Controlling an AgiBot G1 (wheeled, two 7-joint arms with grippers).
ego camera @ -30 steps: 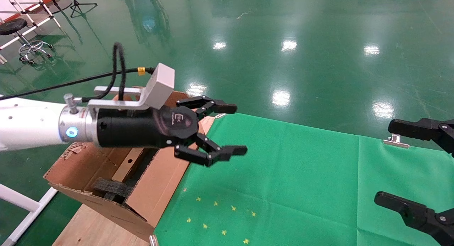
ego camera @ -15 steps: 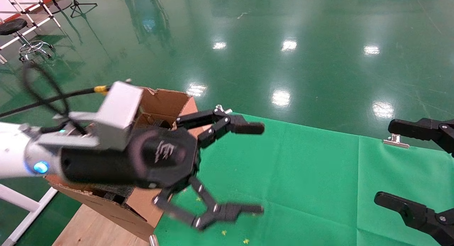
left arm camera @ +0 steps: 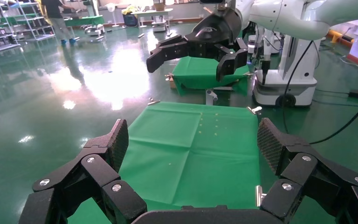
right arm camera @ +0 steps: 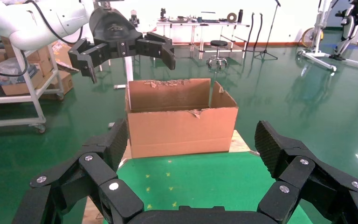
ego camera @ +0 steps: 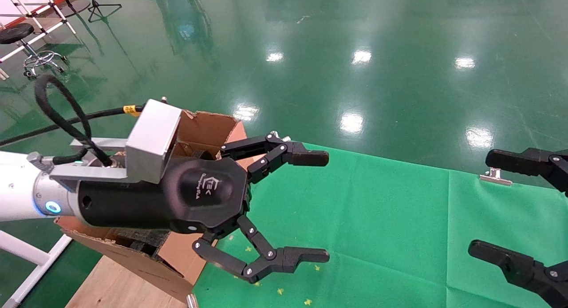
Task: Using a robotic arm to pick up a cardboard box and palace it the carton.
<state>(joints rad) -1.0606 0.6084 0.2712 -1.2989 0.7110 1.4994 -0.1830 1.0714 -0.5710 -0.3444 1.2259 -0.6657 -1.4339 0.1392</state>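
Note:
My left arm (ego camera: 17, 197), white with a blue light ring, holds its gripper (ego camera: 326, 206) wide open and empty over the green cloth, just beside the carton's right wall. The carton (ego camera: 204, 126) is large and brown with ragged flaps; black foam (ego camera: 133, 239) shows inside. It also shows in the right wrist view (right arm camera: 182, 126), with the left gripper (right arm camera: 129, 63) above it. The small taped cardboard box is hidden from view. My right gripper (ego camera: 481, 201) is open and empty at the table's right edge. It also shows in the left wrist view (left arm camera: 186, 65).
A green cloth (ego camera: 377, 219) covers the table, held by metal clips (ego camera: 496, 176) and marked with small yellow stars (ego camera: 280, 291). The carton stands on a wooden board (ego camera: 120, 290) at the table's left end. A stool (ego camera: 17, 33) stands far back left.
My left gripper has come up and nearer to the head camera beside the carton, and its fingers have stayed wide open. The right arm has not moved.

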